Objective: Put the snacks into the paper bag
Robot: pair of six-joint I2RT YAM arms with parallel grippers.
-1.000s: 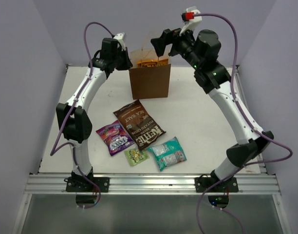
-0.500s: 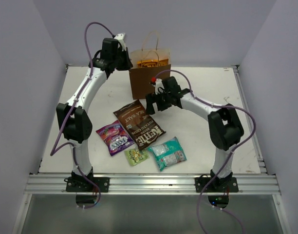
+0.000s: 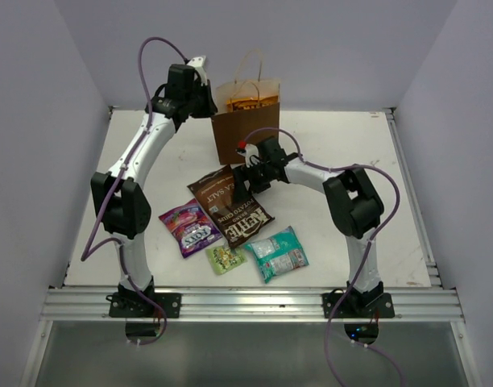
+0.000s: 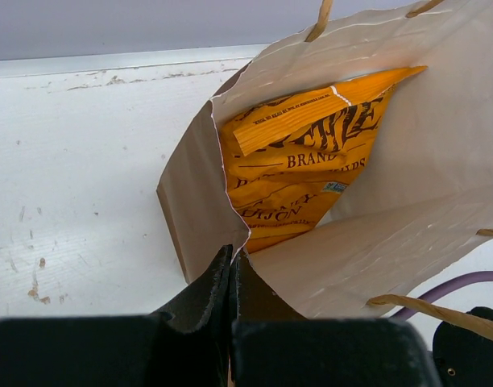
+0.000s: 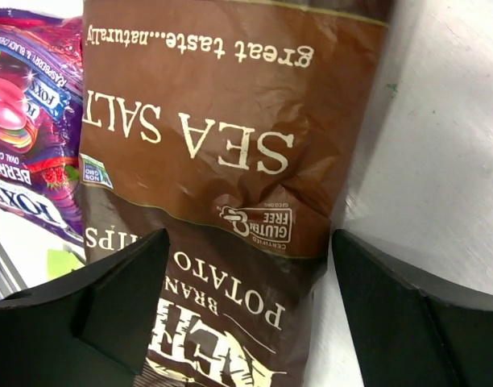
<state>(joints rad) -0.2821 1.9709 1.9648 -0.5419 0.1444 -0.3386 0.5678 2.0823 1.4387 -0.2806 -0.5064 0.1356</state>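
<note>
With our left claw [image 4: 230, 266] pinching the brown paper bag [image 4: 190, 205] open, our spread right claw [image 5: 248, 242] should next grip the dark brown chip bag [image 5: 222, 161].

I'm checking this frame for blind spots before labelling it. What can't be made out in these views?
- Orange chip bag: lower part hidden by the walls of the paper bag, left wrist and top views.
- Dark brown chip bag: cut off by the frame edges in the right wrist view; from above, the open right hand covers part of its far end.
- Small green packet: print too small to read, top view.
</note>
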